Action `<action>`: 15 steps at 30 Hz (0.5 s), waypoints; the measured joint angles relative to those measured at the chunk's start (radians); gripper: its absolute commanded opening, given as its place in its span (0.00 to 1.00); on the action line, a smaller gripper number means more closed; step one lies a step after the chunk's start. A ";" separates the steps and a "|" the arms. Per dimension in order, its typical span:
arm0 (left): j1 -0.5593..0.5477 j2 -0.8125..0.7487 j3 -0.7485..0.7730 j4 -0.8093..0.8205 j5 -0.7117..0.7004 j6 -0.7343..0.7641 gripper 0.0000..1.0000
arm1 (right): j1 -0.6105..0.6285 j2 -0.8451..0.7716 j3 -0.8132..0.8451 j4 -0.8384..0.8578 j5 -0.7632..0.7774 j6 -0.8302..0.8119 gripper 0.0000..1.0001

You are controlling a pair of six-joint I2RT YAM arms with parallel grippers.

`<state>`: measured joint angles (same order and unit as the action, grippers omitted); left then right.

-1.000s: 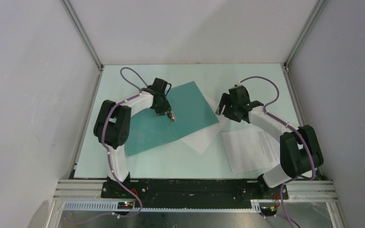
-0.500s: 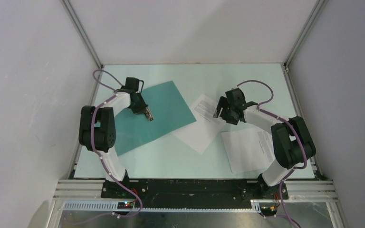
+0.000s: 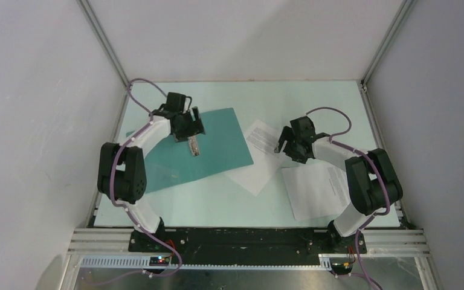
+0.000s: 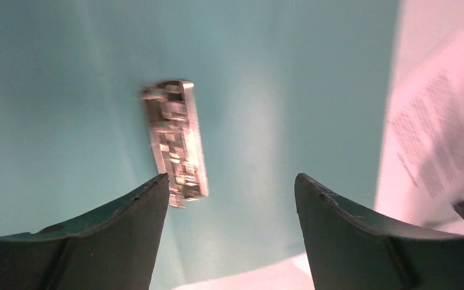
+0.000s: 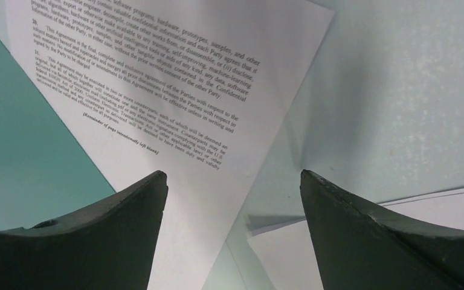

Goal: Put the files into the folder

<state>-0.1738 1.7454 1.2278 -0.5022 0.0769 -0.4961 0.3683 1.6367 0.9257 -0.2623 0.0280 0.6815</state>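
Two files (image 3: 258, 163) lie beside one folder (image 3: 223, 140) bearing one clip (image 4: 175, 148).

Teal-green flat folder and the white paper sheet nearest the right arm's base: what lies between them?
The other white printed paper sheet, seen in the top external view.

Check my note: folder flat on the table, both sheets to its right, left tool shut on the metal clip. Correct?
No. The left wrist view shows the left tool open over the metal clip. The folder lies flat, with one sheet and the other sheet to its right.
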 measured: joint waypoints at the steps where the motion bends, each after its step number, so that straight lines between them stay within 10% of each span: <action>1: -0.026 -0.018 0.009 -0.001 0.000 0.000 0.76 | -0.008 -0.002 -0.005 0.003 -0.002 0.002 0.86; 15: -0.444 0.040 0.103 -0.027 -0.074 -0.040 0.59 | -0.072 -0.002 -0.048 0.117 -0.079 0.071 0.90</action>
<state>-0.6178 1.7859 1.3312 -0.5289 0.0029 -0.5362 0.2958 1.6352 0.8776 -0.1448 -0.0509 0.7525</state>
